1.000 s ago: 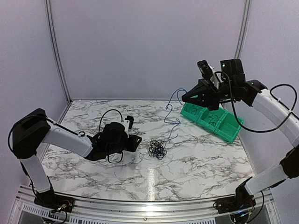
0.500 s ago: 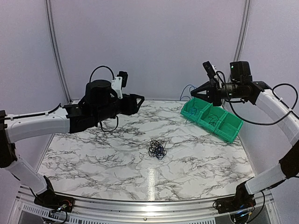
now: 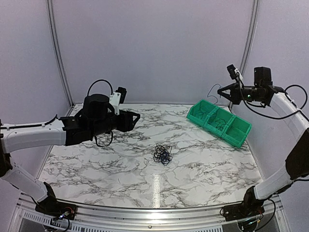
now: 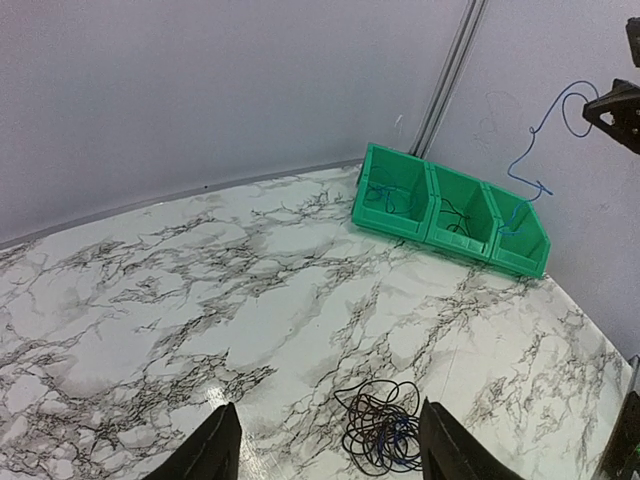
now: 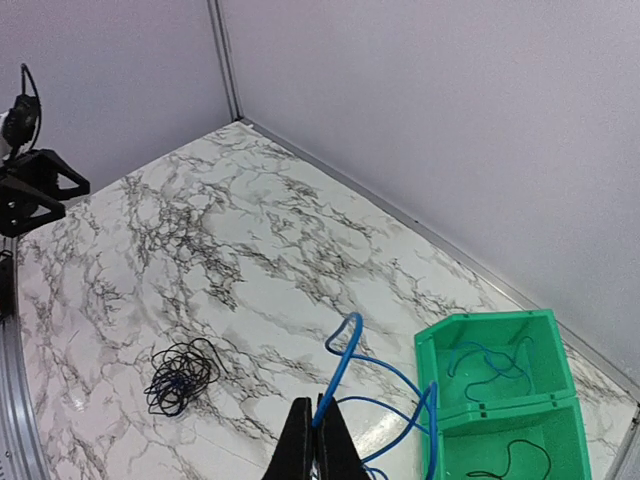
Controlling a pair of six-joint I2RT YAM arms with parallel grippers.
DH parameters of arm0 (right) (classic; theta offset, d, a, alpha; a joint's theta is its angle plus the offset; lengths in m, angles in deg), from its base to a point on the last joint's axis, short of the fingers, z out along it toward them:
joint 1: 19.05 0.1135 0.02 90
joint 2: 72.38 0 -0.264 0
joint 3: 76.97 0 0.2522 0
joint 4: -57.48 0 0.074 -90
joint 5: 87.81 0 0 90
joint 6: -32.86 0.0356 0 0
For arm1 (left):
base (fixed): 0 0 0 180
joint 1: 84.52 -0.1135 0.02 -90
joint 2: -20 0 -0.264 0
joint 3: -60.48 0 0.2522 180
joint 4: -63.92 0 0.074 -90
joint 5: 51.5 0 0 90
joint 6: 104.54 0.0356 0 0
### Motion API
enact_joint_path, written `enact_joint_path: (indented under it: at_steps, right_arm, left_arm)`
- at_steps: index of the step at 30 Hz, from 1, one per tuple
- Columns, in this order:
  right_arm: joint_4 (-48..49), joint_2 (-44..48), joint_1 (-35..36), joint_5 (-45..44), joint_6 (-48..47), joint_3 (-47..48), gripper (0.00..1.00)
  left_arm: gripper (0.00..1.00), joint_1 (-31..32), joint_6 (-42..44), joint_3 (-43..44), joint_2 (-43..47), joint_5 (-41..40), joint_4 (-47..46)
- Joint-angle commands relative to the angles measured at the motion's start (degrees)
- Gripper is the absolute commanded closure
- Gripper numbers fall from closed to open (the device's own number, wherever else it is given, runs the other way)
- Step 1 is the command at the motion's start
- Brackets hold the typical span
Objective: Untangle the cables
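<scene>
Right claw [image 5: 315,415] has carried 1 pinched blue cable [image 5: 336,372] over the bin [image 5: 487,410] below; release seems next; left claw [image 3: 135,116] gapes.

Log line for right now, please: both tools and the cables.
left tool: open, empty, aloft | right tool: shut on blue cable, high near green bin | cable wad: on table, untouched

This is a robotics lab cell. A marble-patterned counter [image 3: 207,164] is boxed in by plain pale wall panels [image 3: 154,48] joined by metal corner posts [image 3: 57,53]. Two white-and-black machines, the left arm [image 3: 34,135] and the right arm [image 3: 289,111], are mounted on an aluminium rail [image 3: 145,210] along the near edge. A green three-compartment parts bin [image 3: 236,140] stands far right.
</scene>
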Motion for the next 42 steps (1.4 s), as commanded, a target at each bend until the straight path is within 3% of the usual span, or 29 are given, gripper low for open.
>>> enact_joint_path:
  at_steps: [1,8,12,35,42]
  right_arm:
    - [4.4,-0.5,-4.2,-4.9,3.7,0.3,1.0]
    - [7.1,-0.5,-6.1,-17.4,3.0,-2.0,1.0]
    - [8.3,-0.5,-6.2,-20.3,2.6,-4.2,1.0]
    - [9.1,0.4,-6.2,-19.0,2.6,-5.3,1.0]
    - [12.8,-2.5,-5.8,-16.4,6.6,-2.2,1.0]
  left_arm:
    - [0.37,-0.1,0.9,0.7,1.6,-0.9,-0.7]
    - [0.37,-0.1,0.5,0.8,0.9,-0.7,-0.6]
    - [0.37,-0.1,0.5,0.8,0.7,-0.9,-0.5]
    - [0.36,-0.1,1.5,0.8,0.2,-1.7,-0.3]
    - [0.36,-0.1,1.6,0.8,-0.1,-1.8,-0.3]
